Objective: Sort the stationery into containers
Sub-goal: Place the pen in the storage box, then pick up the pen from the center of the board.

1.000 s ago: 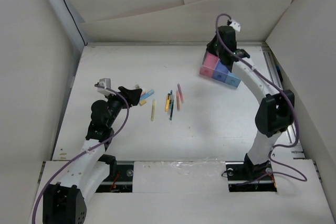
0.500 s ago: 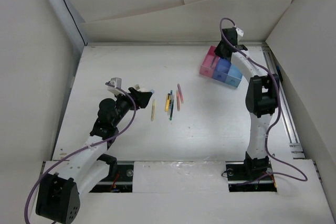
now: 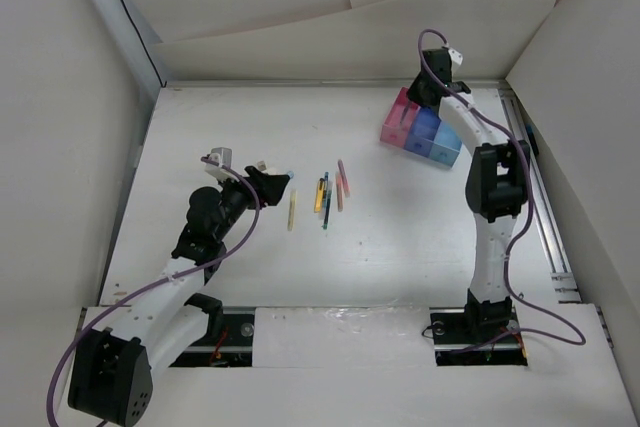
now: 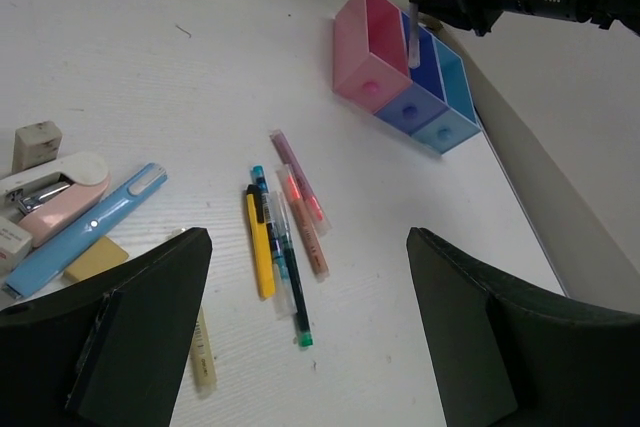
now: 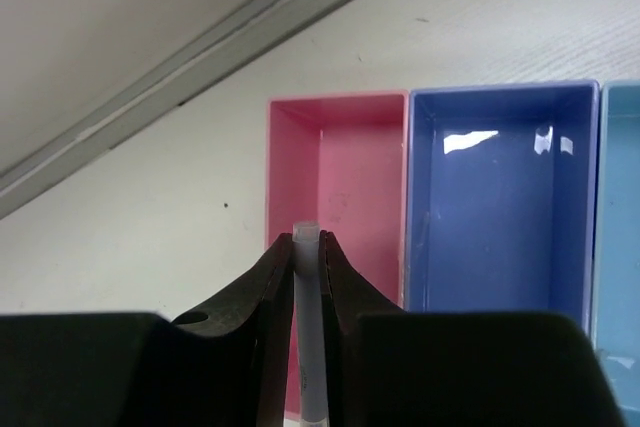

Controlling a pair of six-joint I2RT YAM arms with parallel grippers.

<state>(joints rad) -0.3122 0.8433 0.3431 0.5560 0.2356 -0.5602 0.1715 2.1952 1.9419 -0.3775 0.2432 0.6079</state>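
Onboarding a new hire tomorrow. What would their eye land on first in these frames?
The pink, dark blue and cyan tray at the far right of the table, with the right gripper above it, jaws pinching a thin pale pen upright over the pink-blue end. Next, the fan of coloured pens mid-table, with the left gripper just left of them, jaws wide open and holding nothing.

right arm [image 3: 495,187] folded in, elbow nearer tray [image 3: 440,155]; left hand [image 3: 275,184] moved right toward pens [image 3: 328,195].
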